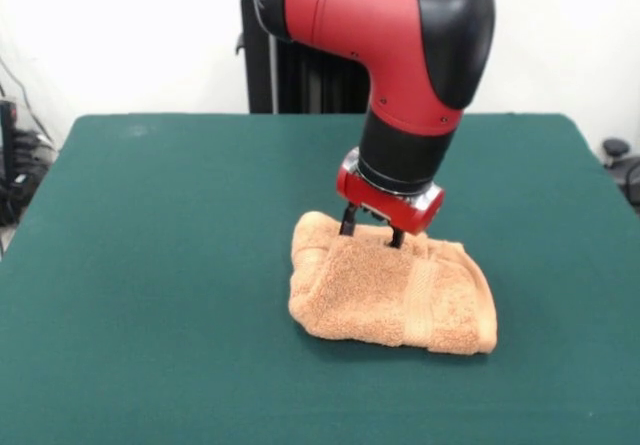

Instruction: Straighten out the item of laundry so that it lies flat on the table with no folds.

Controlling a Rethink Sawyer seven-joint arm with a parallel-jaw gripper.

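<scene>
The orange-tan towel (pixel 400 300) lies bunched and folded over itself on the green table (pixel 150 215), a little right of centre and towards the front. Its flat woven band runs front to back across the right part. My gripper (pixel 372 233) comes straight down onto the towel's far top edge. Its two dark fingers (pixel 348 220) stand apart, open, and their tips press into the cloth, so the tips are hidden. The cloth bulges up on the left next to the fingers.
The robot's black pedestal (pixel 290 75) stands behind the table's far edge. Dark clutter and cables (pixel 15 165) sit beyond the left edge, and a dark object (pixel 620 160) beyond the right edge.
</scene>
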